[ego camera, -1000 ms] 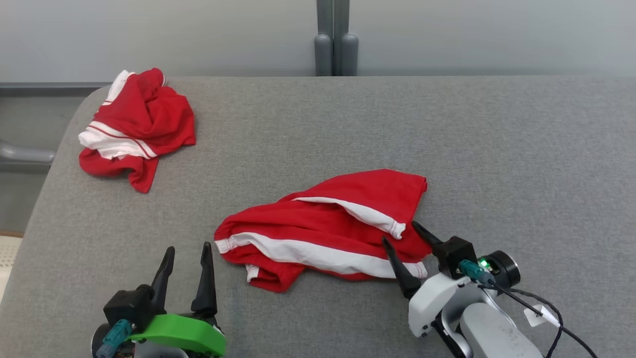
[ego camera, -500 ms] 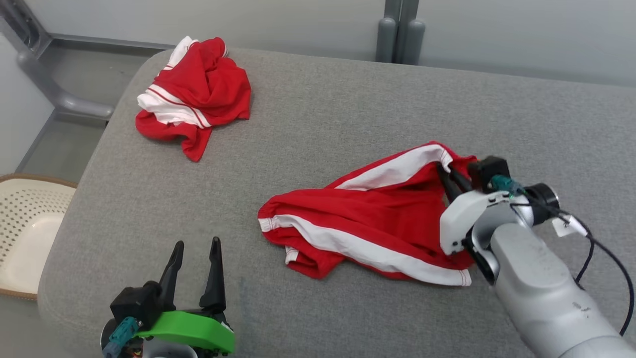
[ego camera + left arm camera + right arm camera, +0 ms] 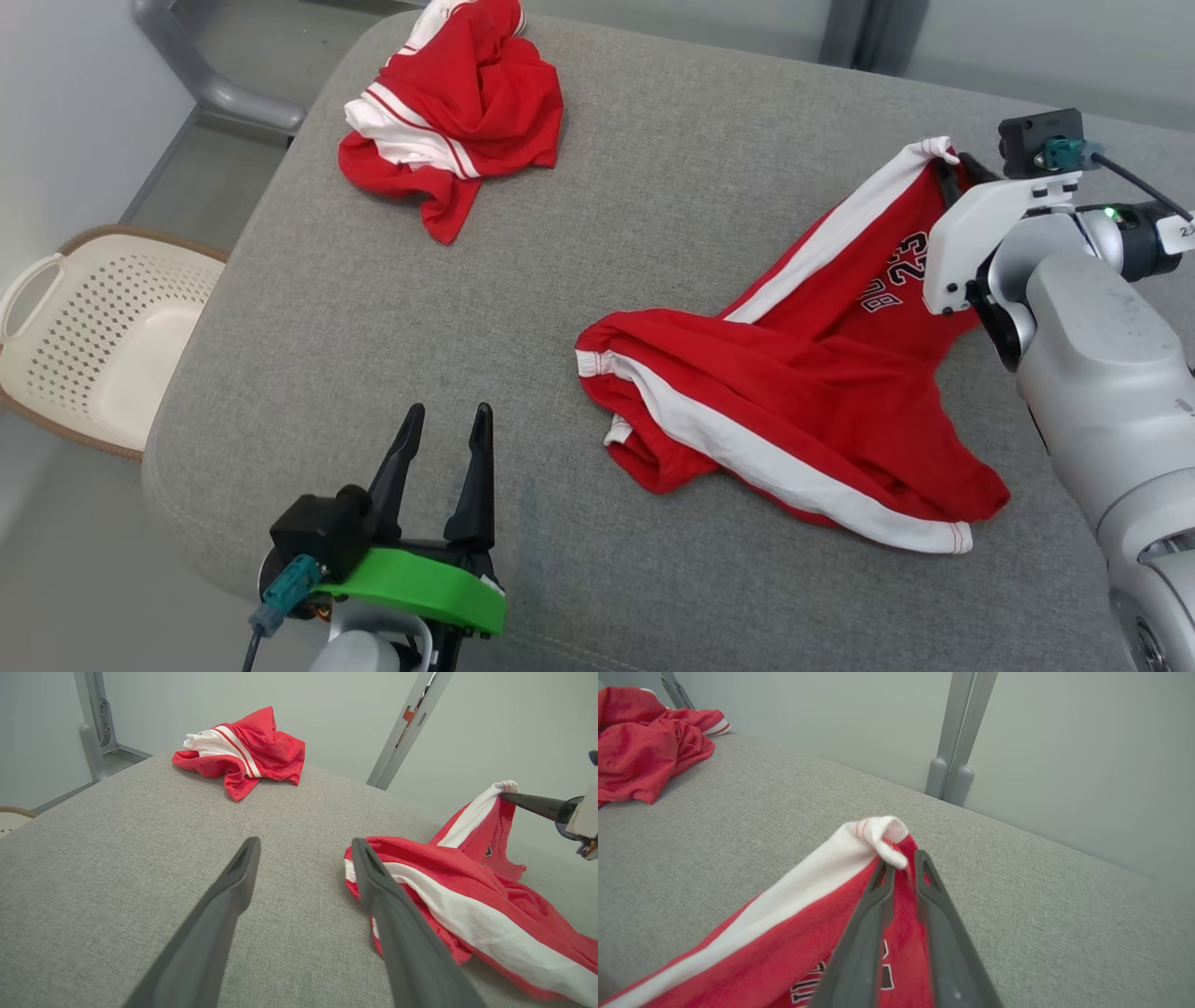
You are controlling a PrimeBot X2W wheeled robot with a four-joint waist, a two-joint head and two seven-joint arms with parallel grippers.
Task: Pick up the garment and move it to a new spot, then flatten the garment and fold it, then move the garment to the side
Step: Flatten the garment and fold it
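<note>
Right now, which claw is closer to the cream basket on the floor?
Left. The left claw hovers over the cushion edge beside the basket; the right claw grips the numbered red garment far across it.

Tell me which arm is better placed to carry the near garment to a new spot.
Right. The right gripper is shut on a white-trimmed corner of the garment and holds that corner up off the cushion. The left gripper is open and apart from it.
</note>
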